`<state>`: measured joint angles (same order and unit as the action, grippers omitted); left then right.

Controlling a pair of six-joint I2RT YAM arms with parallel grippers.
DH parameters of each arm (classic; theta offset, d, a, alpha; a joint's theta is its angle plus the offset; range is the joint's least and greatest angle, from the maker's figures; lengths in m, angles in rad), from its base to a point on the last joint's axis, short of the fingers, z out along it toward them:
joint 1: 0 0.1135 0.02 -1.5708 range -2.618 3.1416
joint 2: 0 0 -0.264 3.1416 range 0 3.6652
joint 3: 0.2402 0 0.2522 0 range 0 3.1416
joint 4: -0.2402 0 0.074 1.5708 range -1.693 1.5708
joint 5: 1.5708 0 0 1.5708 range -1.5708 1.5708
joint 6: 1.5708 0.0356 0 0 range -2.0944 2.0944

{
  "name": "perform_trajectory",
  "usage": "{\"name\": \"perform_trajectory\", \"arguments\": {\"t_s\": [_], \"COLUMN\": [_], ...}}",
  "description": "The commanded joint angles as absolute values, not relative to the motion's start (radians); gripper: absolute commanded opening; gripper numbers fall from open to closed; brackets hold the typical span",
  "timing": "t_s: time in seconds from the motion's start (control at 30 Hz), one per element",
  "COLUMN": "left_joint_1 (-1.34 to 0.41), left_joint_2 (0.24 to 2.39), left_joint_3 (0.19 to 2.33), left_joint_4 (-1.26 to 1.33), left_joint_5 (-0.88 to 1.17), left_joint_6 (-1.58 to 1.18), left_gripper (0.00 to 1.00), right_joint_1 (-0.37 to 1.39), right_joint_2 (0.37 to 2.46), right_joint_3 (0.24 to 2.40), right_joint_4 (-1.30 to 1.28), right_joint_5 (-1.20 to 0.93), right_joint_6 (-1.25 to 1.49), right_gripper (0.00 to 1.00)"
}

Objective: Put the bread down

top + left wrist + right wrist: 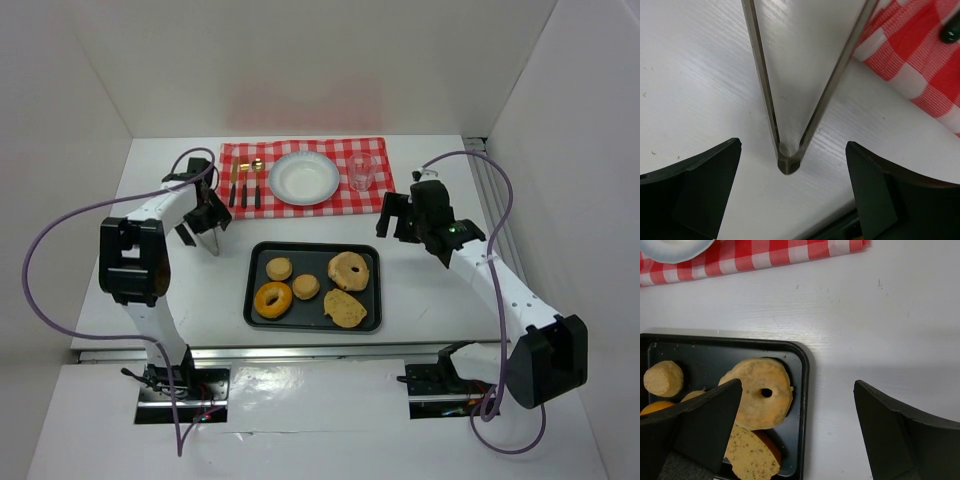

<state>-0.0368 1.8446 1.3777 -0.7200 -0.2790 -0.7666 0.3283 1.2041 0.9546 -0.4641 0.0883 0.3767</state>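
Observation:
A black tray (260, 250) holds several breads: a bagel (348, 270), a speckled slice (345, 308), a glazed doughnut (273, 299) and two small buns (279, 268). Metal tongs (213, 243) lie on the table left of the tray. My left gripper (205, 215) is open just above them. In the left wrist view the tongs' hinged end (789, 161) lies between my spread fingers (700, 185), untouched. My right gripper (400, 215) is open and empty, above the table by the tray's right rim (804, 390). The bagel (762, 392) shows by its left finger.
A red checked cloth (375, 150) at the back holds a white plate (304, 178), a clear glass (361, 171) and cutlery (245, 183). The cloth's edge (920, 65) is close to the right of the tongs. White walls enclose the table.

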Motion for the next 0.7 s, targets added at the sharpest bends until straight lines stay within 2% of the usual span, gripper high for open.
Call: {"name": "perform_trajectory", "arguments": {"t_s": [0.0, 0.37, 0.67], "left_joint_1": [-0.023, 0.052, 0.086], "left_joint_2": [1.891, 1.967, 2.111], "left_joint_3": [1.408, 1.408, 1.571], "left_joint_4": [-0.699, -0.670, -0.681], "left_joint_5": [-0.310, -0.333, -0.316], "left_joint_6": [-0.798, -0.772, -0.704], "left_gripper": [0.99, 0.98, 0.99], "right_joint_1": [0.324, 0.324, 0.324], "right_joint_2": [1.209, 1.209, 1.229], "right_joint_3": [0.953, 0.934, 0.934], "right_joint_4": [-0.410, -0.419, -0.380], "right_joint_5": [0.072, 0.084, 0.052], "right_joint_6": [0.376, 0.376, 0.397], "right_gripper": [1.00, 1.00, 1.00]}}
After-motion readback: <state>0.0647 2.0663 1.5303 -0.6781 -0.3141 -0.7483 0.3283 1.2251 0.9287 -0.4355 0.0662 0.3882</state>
